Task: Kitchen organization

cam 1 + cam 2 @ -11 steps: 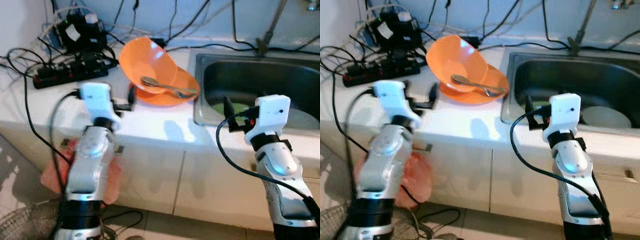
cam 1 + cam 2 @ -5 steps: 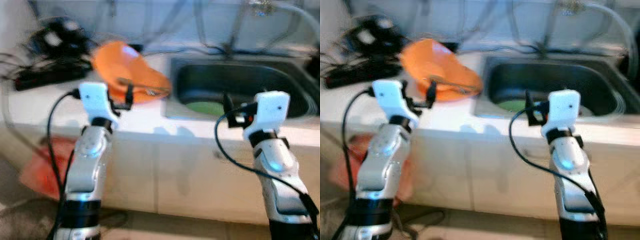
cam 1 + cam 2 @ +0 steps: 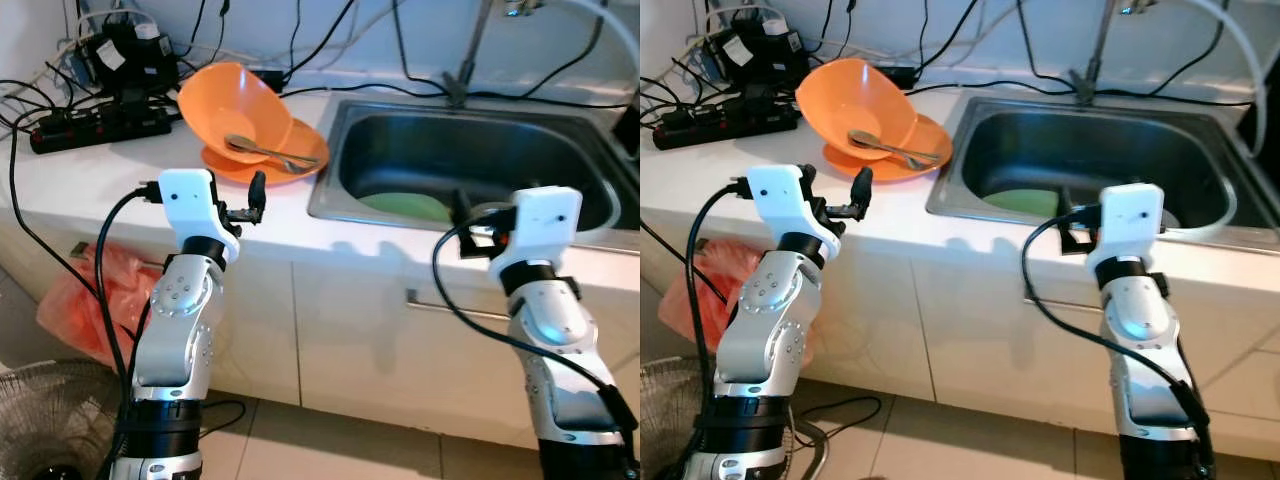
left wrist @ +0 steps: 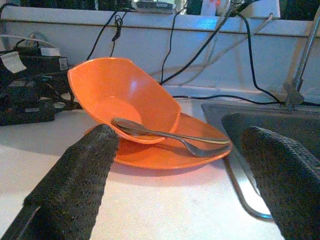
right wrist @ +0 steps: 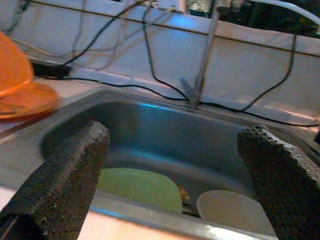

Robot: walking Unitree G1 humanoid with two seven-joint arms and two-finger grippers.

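Presently spread wide and holding nothing: left gripper [image 4: 175, 185], aimed at orange bowl [image 4: 122, 105] tipped on orange plate [image 4: 170, 150], spoon [image 4: 165, 134] lying across both, upper left of head views. Likewise spread and holding nothing: right gripper [image 5: 170, 180], facing sink [image 3: 560, 215] at upper right, with green plate [image 5: 140, 187] and white dish [image 5: 235, 212] in basin. Judged barely begun: nothing gripped, dishes unsorted, power strip [image 3: 95, 125] and cables cluttering counter [image 3: 100, 190].
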